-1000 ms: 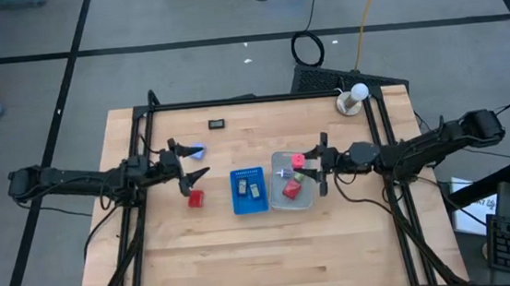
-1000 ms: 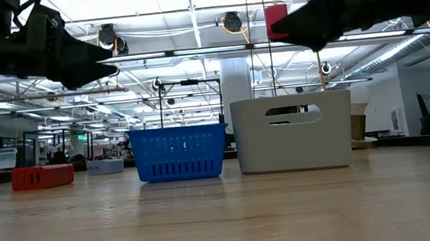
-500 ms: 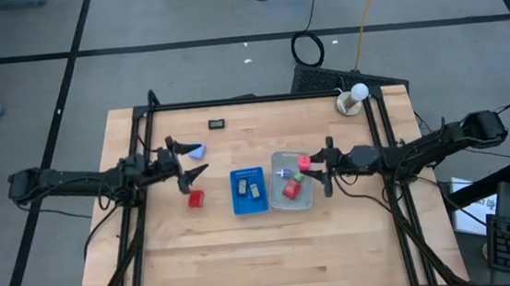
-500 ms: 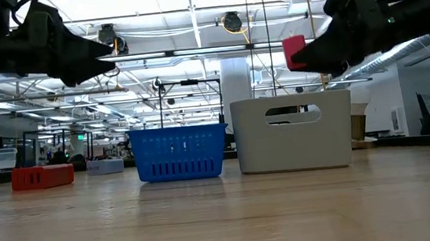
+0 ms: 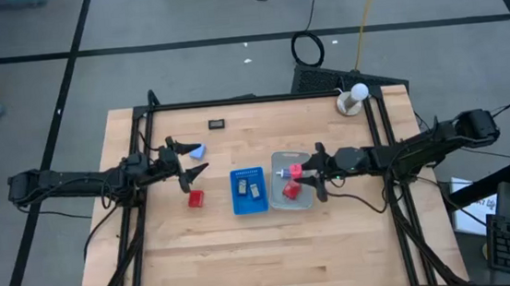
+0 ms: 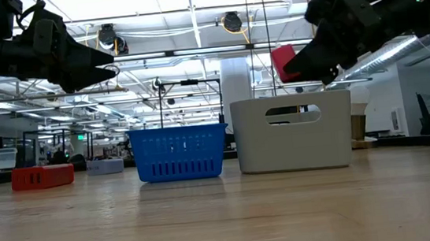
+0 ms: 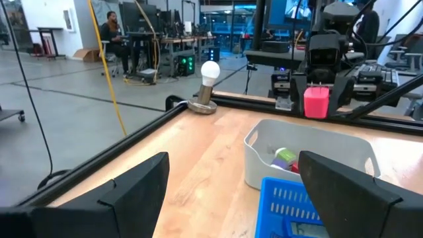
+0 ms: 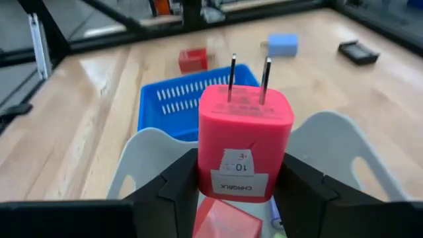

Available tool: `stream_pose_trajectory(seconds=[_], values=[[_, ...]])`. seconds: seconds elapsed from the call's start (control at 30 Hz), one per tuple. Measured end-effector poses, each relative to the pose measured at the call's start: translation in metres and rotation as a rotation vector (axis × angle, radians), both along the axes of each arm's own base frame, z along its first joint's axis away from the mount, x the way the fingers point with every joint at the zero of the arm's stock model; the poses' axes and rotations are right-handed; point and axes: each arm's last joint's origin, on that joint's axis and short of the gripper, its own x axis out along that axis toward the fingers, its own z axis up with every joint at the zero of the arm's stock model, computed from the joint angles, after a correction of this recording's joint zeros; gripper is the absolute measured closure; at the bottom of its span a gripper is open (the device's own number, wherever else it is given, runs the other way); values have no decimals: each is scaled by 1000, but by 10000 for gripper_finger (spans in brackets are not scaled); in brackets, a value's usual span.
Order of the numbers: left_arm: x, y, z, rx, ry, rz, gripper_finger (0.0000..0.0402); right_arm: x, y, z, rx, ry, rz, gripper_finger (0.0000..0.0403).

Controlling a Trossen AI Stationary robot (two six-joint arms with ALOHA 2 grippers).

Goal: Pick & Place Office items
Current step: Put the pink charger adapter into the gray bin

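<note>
My right gripper (image 5: 302, 170) is shut on a pink plug block (image 5: 293, 170) with two metal prongs and hovers over the pale tray (image 5: 280, 203). A red block (image 8: 223, 222) and small green and purple pieces (image 7: 285, 157) lie in that tray. Flat dark pieces lie in the blue ribbed tray (image 5: 237, 193). A red block (image 5: 195, 198), a pale blue block (image 5: 199, 151) and a black flat rectangle (image 5: 217, 123) rest on the table. My left gripper (image 5: 189, 158) is open in the air between the pale blue and red blocks, touching nothing. My right gripper pinches the pink plug block by its two side faces (image 8: 210, 165), near the end away from the prongs, between the two fingers (image 8: 177, 188). The fingers come nearly level from the table's right. The block is lifted clear above the pale tray (image 6: 293, 131), its prongs (image 8: 232, 78) pointing toward the table's left.
A light bulb on a round base (image 5: 354, 98) stands near the table's far right corner. A black frame (image 5: 233, 101) runs along the table's edges. Bare wood lies across the near half of the table (image 5: 265, 253). People sit in the room beyond.
My right gripper, still shut on the pink plug block, has come down toward the pale tray. It first drifted toward the table's right, then back left over the tray. The block now sits slightly tilted.
</note>
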Motion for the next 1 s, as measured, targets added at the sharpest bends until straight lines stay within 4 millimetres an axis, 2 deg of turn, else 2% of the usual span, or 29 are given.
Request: stream_pose_trajectory(seconds=[0.23,0.47,0.63,0.87,1.0], values=[[0,0,0,-3,1,0,66,32,2,-6,4,135,9,244],[0,0,0,-13,-1,-1,66,59,4,-17,14,258,48,251],[0,0,-1,-17,5,-2,66,63,1,-27,14,346,34,243],[0,0,-2,-19,12,-3,66,62,-2,-28,26,362,21,248],[0,0,-2,-20,18,-3,66,62,-2,-28,27,366,22,233]])
